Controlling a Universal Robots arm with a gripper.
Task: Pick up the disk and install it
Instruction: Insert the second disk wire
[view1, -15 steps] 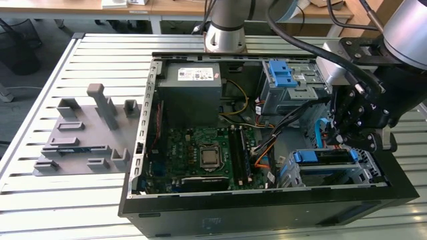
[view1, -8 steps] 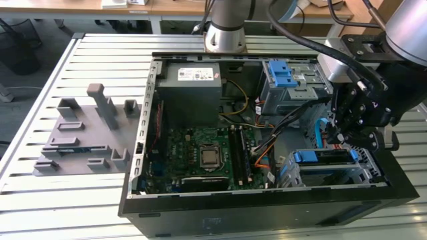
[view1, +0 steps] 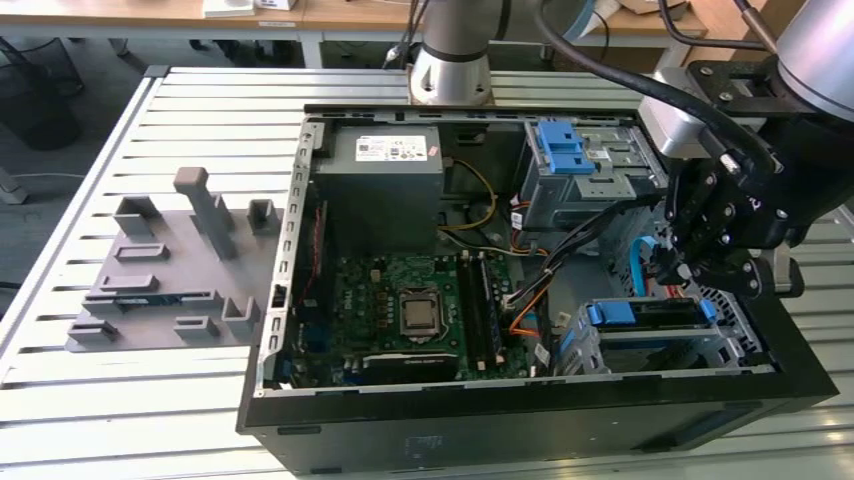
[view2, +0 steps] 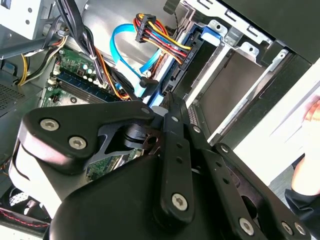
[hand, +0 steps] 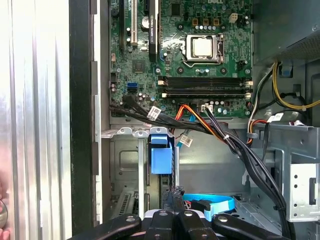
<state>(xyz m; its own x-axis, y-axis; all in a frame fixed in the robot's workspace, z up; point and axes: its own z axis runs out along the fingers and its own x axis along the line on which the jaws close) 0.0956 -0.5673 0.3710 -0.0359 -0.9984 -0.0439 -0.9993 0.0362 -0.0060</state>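
One black end effector (view1: 697, 270) hangs over the drive bay at the corner of the open computer case (view1: 400, 425) on the exterior view's right; its fingers look drawn together with nothing between them, the tips (hand: 173, 196) meeting in the first wrist view just short of a blue plastic tab; the disk (view1: 657, 316) sits in the grey metal bay (view1: 727, 345) directly under the end effector, its blue bracket (hand: 161, 156) showing at the bay's mouth in the first wrist view; whether the fingertips touch the bracket I cannot tell; a flat blue cable (view2: 125, 52) and a bundle of coloured wires (view2: 160, 37) run beside the bay in the second wrist view; the motherboard (view1: 400, 300) lies in the middle of the case; a grey fixture block (view1: 174, 270) rests on the slatted metal surface (view1: 134, 400), well apart from the case on the exterior view's left.
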